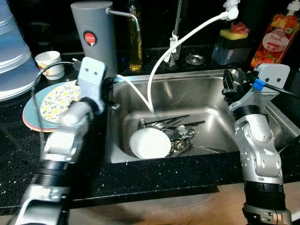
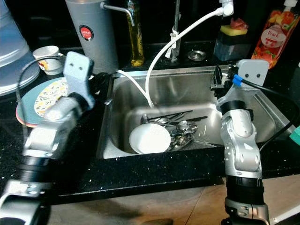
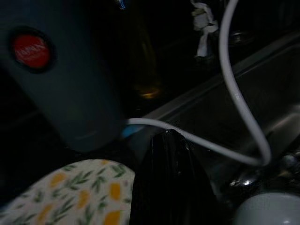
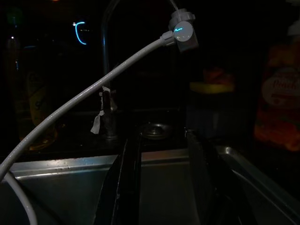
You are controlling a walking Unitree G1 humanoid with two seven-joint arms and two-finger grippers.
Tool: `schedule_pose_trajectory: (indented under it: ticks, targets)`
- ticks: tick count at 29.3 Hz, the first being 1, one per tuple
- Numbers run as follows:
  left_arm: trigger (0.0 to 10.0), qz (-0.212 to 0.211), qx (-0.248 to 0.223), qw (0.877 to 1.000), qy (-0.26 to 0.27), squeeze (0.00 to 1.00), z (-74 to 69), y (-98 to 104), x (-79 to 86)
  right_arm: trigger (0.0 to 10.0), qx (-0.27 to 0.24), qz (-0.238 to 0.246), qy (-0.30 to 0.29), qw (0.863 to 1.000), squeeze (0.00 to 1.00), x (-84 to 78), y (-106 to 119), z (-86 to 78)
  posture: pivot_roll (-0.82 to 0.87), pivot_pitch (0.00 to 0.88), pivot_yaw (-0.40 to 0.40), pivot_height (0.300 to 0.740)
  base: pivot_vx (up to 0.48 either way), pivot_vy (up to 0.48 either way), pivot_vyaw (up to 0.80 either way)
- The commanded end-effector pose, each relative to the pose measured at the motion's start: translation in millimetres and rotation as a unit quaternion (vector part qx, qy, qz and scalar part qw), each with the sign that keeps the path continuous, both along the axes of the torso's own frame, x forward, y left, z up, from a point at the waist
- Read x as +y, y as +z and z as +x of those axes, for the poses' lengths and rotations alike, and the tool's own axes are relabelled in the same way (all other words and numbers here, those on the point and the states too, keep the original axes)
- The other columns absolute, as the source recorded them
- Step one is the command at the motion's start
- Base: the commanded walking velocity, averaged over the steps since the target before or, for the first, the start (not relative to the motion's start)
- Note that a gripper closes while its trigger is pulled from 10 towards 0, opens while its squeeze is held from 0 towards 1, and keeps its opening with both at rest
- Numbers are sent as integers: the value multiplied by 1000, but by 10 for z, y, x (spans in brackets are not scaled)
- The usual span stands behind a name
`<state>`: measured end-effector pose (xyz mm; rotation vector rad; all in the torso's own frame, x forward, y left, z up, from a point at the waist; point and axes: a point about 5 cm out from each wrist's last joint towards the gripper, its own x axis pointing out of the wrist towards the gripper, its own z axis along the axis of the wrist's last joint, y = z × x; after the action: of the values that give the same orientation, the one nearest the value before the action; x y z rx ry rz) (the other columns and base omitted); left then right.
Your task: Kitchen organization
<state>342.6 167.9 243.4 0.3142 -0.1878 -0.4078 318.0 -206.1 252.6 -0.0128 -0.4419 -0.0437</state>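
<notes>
You see the black counter point(image 1: 154, 178) closest to you, with the steel sink point(image 1: 206, 93) set into it. In the near part of the basin lies a white bowl point(image 1: 150, 143), touching a heap of spoons and forks point(image 1: 176, 131) that spreads behind it and to its right. A white hose point(image 1: 161, 61) hangs down into the basin just behind the cutlery and stands in the way above it.

Your left gripper point(image 1: 108, 86) is over the left rim of the sink, beside the flowered plate point(image 1: 58, 101) that lies on a blue plate point(image 1: 30, 112) on the counter's left part; I cannot tell if its fingers are apart or together. Your right gripper point(image 1: 229, 84) is over the right rim, and its two fingers point(image 4: 122, 187) stand apart with nothing between them.

Further back, behind the plates, is a small cup point(image 1: 49, 63). Along the far edge stand a grey water filter point(image 1: 93, 35), a yellow oil bottle point(image 1: 135, 42), the tap point(image 1: 176, 33), a sponge holder point(image 1: 232, 44) and an orange soap bottle point(image 1: 276, 40).
</notes>
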Motion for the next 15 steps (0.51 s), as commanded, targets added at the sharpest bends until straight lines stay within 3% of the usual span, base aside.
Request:
schedule_pose_trajectory:
  ticks: [1,3,6,10,13,15]
  targets:
    - [10000,52,11,999,-5,0,-29,-39,84,10000,-8,3,3,1000,129,23,11,-25,-56,3,66,740,0,0,0]
    - [10000,107,26,994,27,0,9,-60,284,10000,-8,7,7,1000,125,42,6,-15,-46,0,63,740,0,0,0]
    - [10000,120,34,991,40,0,23,-64,345,10000,-9,8,8,1000,125,47,6,-11,-46,0,63,740,0,0,0]
    - [10000,235,82,964,92,0,62,-207,654,10000,-12,7,12,1000,125,66,28,6,-43,0,61,740,0,0,0]
    - [10000,288,105,947,97,0,51,-301,752,10000,-12,7,12,1000,125,68,29,9,-40,1,62,740,0,0,0]
    - [10000,288,105,947,97,0,51,-301,752,10000,-12,7,12,1000,125,68,29,9,-40,1,62,740,0,0,0]
